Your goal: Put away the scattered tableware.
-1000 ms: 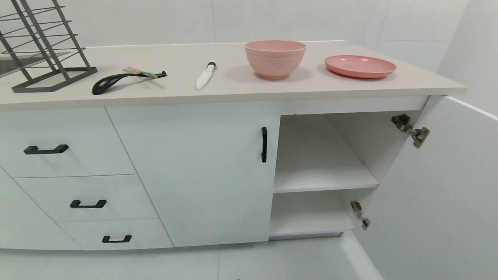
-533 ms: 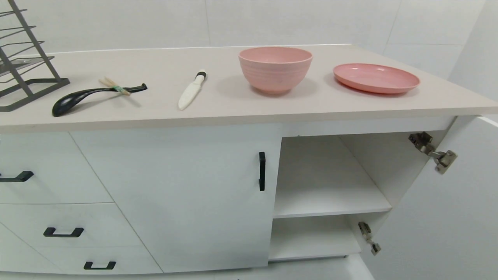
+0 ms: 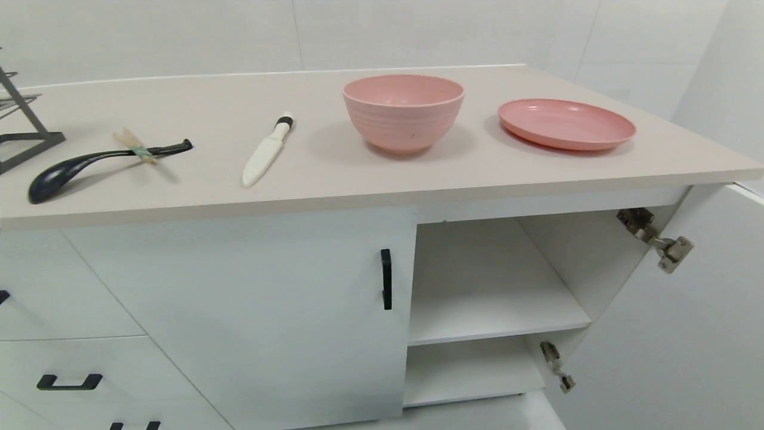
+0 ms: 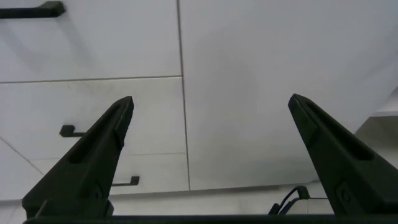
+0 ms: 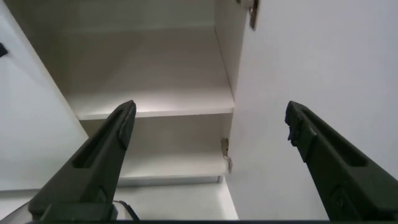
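Pink bowl (image 3: 403,113) and plate (image 3: 567,124), apart on counter (image 3: 334,179) above open cupboard (image 3: 495,286): likely light, stiff, smooth-walled, best pinched at the rim; left gripper (image 4: 211,99) and right gripper (image 5: 211,105) both spread wide, holding nothing.

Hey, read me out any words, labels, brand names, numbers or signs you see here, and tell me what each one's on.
No text can be read in any view.
The pink bowl, pink plate, white knife and black spoon: plain, no print.
The green band on the chopsticks: too small to tell whether it carries print.
The cabinet door and drawer fronts: blank.
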Robot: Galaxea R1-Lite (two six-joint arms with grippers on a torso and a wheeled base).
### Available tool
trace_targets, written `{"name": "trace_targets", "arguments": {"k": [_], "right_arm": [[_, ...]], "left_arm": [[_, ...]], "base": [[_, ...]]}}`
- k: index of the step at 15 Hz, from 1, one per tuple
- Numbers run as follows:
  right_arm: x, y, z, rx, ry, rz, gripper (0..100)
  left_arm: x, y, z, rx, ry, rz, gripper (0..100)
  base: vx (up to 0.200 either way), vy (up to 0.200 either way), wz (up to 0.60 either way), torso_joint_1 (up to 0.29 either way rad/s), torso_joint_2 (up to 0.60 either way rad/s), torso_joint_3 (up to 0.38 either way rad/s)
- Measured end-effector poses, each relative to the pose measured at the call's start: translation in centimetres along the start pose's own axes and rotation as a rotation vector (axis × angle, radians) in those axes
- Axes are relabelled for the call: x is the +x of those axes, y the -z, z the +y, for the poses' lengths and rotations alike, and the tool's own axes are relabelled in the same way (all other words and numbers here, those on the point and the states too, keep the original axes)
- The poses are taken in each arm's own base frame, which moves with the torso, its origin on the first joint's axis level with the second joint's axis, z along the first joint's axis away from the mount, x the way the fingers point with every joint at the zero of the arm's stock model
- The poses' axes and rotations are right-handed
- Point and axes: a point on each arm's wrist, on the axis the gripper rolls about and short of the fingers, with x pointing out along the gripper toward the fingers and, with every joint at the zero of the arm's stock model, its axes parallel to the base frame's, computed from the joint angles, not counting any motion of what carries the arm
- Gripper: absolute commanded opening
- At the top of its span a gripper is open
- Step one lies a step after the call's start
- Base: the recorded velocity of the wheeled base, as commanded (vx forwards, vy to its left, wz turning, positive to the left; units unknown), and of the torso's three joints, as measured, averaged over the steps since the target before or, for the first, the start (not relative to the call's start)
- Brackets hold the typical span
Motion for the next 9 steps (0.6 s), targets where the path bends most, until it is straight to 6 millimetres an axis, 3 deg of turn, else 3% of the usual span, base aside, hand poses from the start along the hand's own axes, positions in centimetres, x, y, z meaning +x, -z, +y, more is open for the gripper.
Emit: {"name": "trace_targets", "arguments": {"k": [2,9], "right_arm": [[0.00,0.00,0.00,0.000,0.001,0.000,100],[0.00,-0.01,0.00,0.000,0.000,-0.001,100]], "left_arm": [[0.00,0.01,0.00,0.000,0.001,0.001,100],[0.00,0.00,0.00,-0.002,0.000,0.000,100]], "base": [[0.000,0.000,0.00,0.251,-0.23,-0.210],[0.000,0.000,0.00,0.222,-0.59,-0.208]]}}
